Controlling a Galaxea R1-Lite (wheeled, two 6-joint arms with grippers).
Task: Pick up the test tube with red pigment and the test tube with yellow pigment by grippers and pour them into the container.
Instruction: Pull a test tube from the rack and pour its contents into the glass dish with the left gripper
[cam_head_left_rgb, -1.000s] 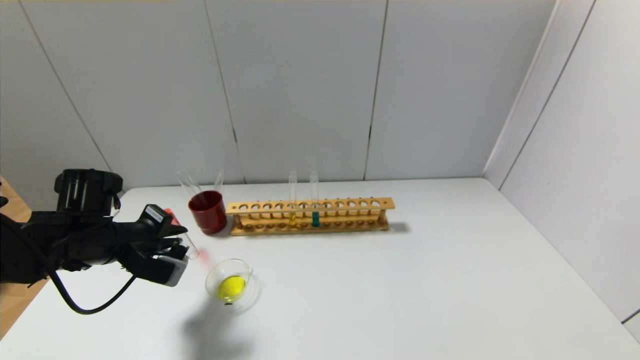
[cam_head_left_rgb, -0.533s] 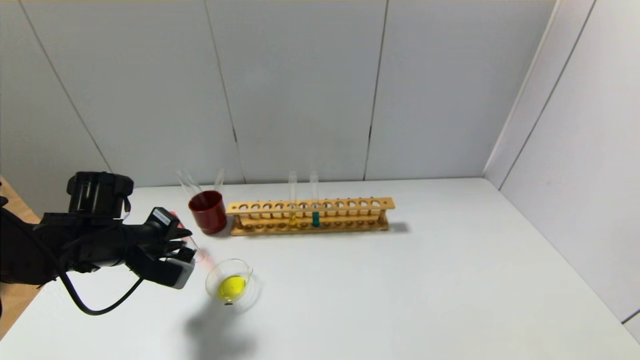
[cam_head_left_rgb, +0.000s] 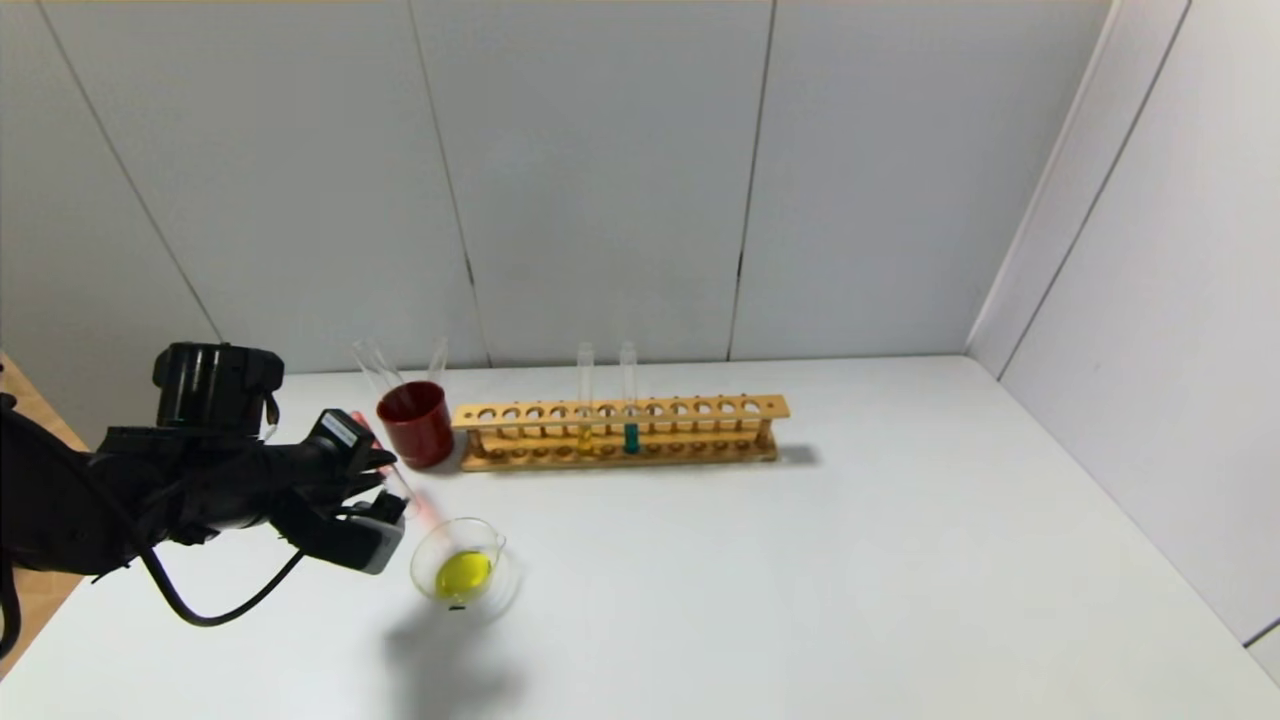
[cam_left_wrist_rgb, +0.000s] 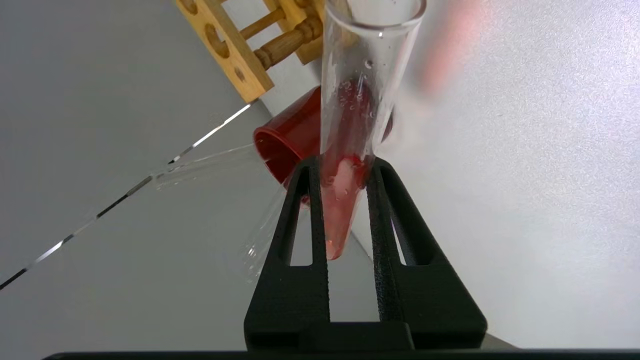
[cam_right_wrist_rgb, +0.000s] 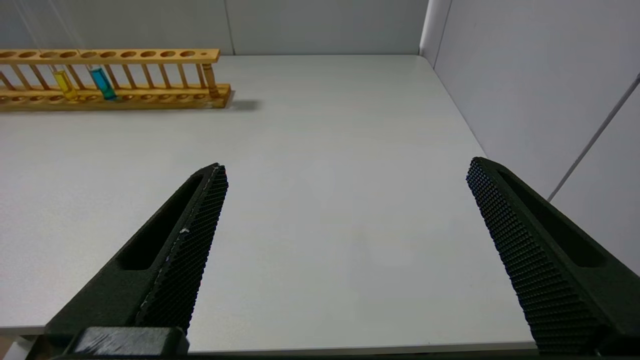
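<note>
- Carrying the red tube (cam_head_left_rgb: 398, 487), the left claw (cam_head_left_rgb: 385, 478) has slid closer to the glass dish (cam_head_left_rgb: 460, 561) than a second ago.
- Its fingers (cam_left_wrist_rgb: 385, 220) are clenched on the tilted tube, whose open mouth points toward the dish just beyond.
- Yellow liquid (cam_head_left_rgb: 464, 574) lies in that dish on the desk (cam_head_left_rgb: 800, 580).
- Behind the claw stand a red cup (cam_head_left_rgb: 415, 424) and a wooden rack (cam_head_left_rgb: 620, 432).
- Farther off, the right claw (cam_right_wrist_rgb: 345, 240) hangs released over bare desk.

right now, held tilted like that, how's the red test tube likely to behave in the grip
The test tube with red pigment is smooth clear glass, so it could slip between the left end effector fingers. It looks thin-walled, so probably fragile if squeezed harder. Its open mouth is tipped toward the container, and the little red liquid should run out readily.
</note>
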